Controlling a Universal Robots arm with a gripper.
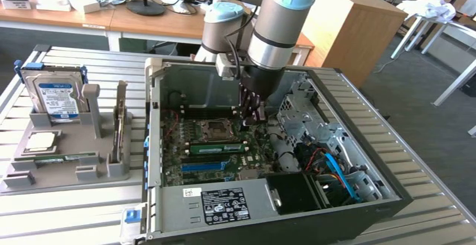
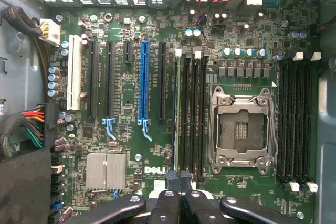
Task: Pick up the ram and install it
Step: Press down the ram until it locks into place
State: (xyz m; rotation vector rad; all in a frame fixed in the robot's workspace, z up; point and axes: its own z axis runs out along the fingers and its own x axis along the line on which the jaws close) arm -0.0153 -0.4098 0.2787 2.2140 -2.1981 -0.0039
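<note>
**Edges / room:** PC case [image 1: 387,161] lies open-side up on slatted desk [image 1: 431,211]. Case walls ring the motherboard [image 2: 131,145]. Arm comes in from above, and the gripper [image 1: 253,117] hangs low inside, w/ drive cage [image 1: 312,117] close on the exterior view's right.

**Gripper:** clenched, fingertips [image 2: 170,178] pressed together and nothing seen between them. Sits over the end of the memory slots [image 2: 191,114], beside the CPU socket [image 2: 244,127].

**Case contents:**
- ram [image 1: 215,147], a green stick lying along the slot bank btwn CPU socket and blue slot [image 1: 204,166]. Gripper is just beside its end; contact can't be told.
- heatsink [image 2: 106,170]
- PSU [image 1: 223,203] at the near wall
- cable bundle [image 1: 335,170]

**Around:** grey holder tray [image 1: 67,170] on the exterior view's left, apart from the case. It holds a hard drive [image 1: 56,97] upright and a processor chip [image 1: 41,141] lying flat.
</note>
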